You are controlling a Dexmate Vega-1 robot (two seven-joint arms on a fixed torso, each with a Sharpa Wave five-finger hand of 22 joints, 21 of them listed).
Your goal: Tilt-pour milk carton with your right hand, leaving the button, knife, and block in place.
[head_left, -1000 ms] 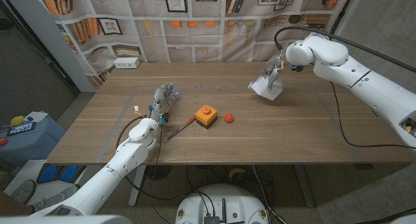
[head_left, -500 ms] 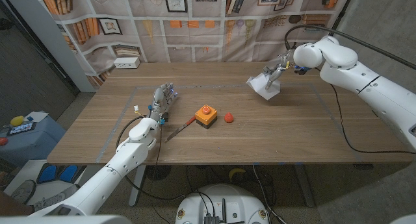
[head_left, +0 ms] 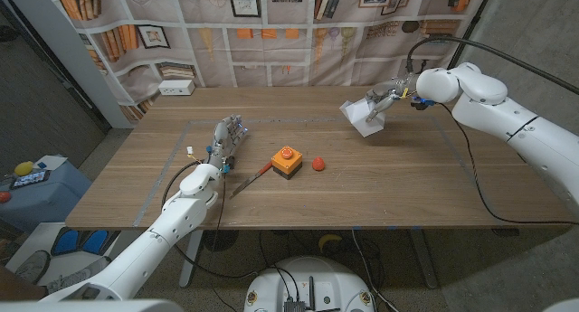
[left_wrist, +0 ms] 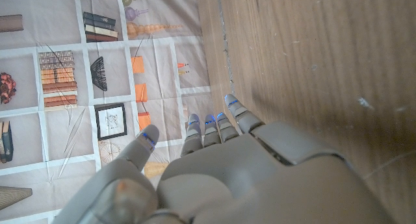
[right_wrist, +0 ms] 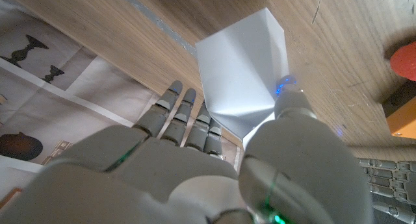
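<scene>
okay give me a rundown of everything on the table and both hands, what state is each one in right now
milk carton: tilted, held in the right hand
right hand: grips the carton
left hand: holds nothing, fingers straight
button: upright on the table, untouched
knife: lying on the table
block: on the table, beside the button

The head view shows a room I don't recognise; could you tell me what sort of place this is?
Probably a robot lab or test room dressed as a study: a printed bookshelf backdrop hangs behind a wooden table, cables trail across it, and the right hand tilts a milk carton.
</scene>
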